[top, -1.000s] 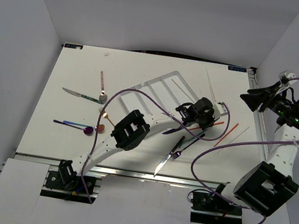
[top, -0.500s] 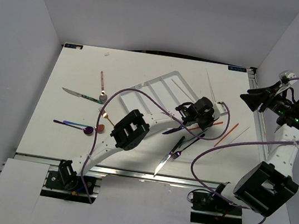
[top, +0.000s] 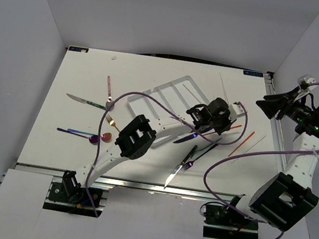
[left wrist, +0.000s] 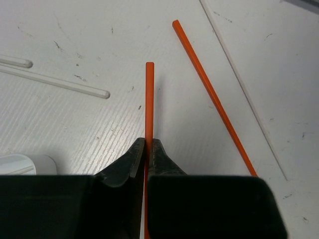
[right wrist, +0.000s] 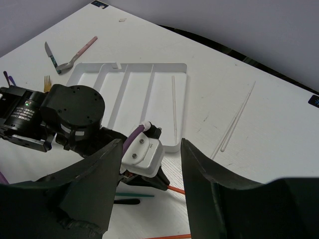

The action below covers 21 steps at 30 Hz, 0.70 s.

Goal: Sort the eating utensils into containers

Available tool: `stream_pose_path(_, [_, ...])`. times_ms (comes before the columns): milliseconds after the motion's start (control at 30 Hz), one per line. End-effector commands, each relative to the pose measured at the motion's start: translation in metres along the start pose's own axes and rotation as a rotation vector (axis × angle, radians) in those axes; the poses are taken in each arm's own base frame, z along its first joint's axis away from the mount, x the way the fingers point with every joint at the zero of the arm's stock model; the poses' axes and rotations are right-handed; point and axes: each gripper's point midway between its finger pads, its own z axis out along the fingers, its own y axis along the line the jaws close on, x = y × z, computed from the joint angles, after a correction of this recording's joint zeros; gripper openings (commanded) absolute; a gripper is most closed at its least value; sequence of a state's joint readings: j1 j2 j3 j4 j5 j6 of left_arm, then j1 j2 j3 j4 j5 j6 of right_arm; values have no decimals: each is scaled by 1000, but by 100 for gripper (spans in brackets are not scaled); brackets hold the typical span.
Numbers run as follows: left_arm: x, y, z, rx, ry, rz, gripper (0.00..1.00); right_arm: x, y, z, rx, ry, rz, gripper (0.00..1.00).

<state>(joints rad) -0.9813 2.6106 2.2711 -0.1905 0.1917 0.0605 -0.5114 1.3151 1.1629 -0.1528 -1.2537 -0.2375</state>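
Note:
My left gripper is shut on a thin red-orange chopstick just off the near right corner of the white cutlery tray. In the left wrist view the fingertips pinch the chopstick, which points straight ahead over the table. A second red-orange chopstick lies to its right, also seen from above. My right gripper is open and empty, raised high at the right edge; its jaws stand wide apart in the right wrist view. A clear chopstick lies in the tray's right compartment.
Clear chopsticks lie right of the tray and near the orange one. A silver knife, dark fork and purple knife lie near the front. At left lie a knife, pink spoon, gold fork and purple spoon.
My left gripper has moved a little upward with the red-orange chopstick in it. The right arm has not moved.

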Motion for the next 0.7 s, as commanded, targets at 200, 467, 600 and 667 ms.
stream_pose_path(200, [-96,6,-51,18,-179,-97,0,-8,4,-3,-13,-19,-39,56])
stream_pose_path(467, [-107,62,-84,-35,-267,-362,0,-7,5,-3,-14,-18,-36,56])
stream_pose_path(600, [-109,102,-102,-173,-335,-494,0,-6,5,-3,-14,-18,-35,56])
stream_pose_path(667, [-113,118,-113,-227,-380,-560,0,-6,5,-3,-14,-18,-36,56])
